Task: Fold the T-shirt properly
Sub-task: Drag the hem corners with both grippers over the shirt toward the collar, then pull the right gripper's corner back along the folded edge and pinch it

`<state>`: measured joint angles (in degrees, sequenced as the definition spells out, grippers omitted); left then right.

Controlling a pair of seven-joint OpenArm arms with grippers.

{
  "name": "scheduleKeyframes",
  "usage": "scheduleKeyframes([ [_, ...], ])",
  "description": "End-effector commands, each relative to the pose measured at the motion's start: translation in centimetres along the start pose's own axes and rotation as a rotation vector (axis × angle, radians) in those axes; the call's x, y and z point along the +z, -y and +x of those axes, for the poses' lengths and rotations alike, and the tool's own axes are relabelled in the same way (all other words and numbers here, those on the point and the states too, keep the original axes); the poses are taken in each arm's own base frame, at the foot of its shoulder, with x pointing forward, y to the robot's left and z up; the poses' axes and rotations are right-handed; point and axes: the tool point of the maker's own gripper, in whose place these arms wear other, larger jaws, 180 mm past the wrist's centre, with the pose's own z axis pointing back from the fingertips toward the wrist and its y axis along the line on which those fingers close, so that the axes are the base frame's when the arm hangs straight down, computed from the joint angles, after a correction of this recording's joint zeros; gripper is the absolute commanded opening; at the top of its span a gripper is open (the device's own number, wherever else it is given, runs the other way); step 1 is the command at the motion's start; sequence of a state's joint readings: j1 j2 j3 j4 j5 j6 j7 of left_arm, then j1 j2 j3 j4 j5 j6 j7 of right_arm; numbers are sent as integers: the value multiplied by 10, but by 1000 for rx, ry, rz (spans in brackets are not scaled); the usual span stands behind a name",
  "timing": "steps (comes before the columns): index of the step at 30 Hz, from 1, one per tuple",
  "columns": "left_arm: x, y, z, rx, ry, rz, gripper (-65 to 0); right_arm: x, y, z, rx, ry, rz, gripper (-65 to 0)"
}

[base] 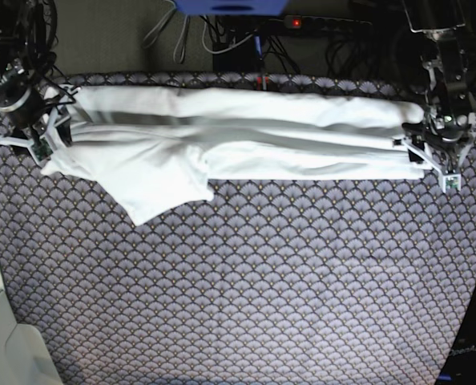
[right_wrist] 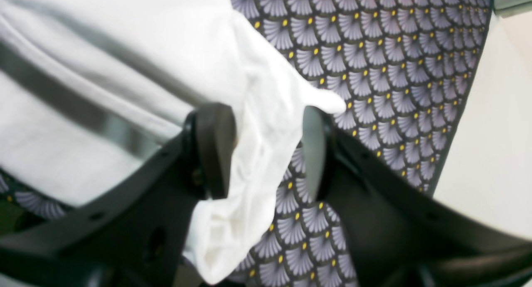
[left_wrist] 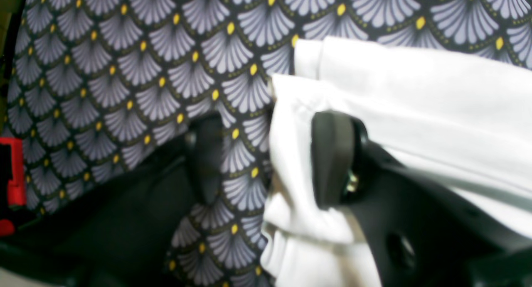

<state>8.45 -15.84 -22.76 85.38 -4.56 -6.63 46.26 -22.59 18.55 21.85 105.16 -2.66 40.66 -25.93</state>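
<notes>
The T-shirt [base: 238, 132] lies as a long white band across the far part of the table, with one sleeve [base: 162, 188] spread toward the front at the left. My left gripper [left_wrist: 268, 129] is at the band's right end [base: 434, 156], open, and a bunched cloth edge [left_wrist: 291, 154] lies loose between its fingers. My right gripper [right_wrist: 264, 116] is at the band's left end [base: 46, 136], also open, and a limp fold of cloth [right_wrist: 257, 154] hangs between its black pads without being pinched.
A dark cloth with a fan pattern [base: 246, 289] covers the table. Cables and a power strip [base: 302, 24] run along the back. A red part [left_wrist: 14, 170] shows at the left wrist view's edge. A pale surface [right_wrist: 494, 125] lies beyond the table's side.
</notes>
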Motion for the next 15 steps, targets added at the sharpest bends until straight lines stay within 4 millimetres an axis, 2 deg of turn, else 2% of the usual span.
scheduleKeyframes([
  [1, 1, 3, -5, -8, -27, -14, -304, 6, 12, 14, 21, 37, -37, -366],
  [6, 1, 3, -6, -8, -29, -14, -303, 19, 25, 29, 80, -19, -93, -366],
  [15, 1, 3, -6, -8, -30, -14, -303, 14, 55, 40, 70, -97, -178, -366],
])
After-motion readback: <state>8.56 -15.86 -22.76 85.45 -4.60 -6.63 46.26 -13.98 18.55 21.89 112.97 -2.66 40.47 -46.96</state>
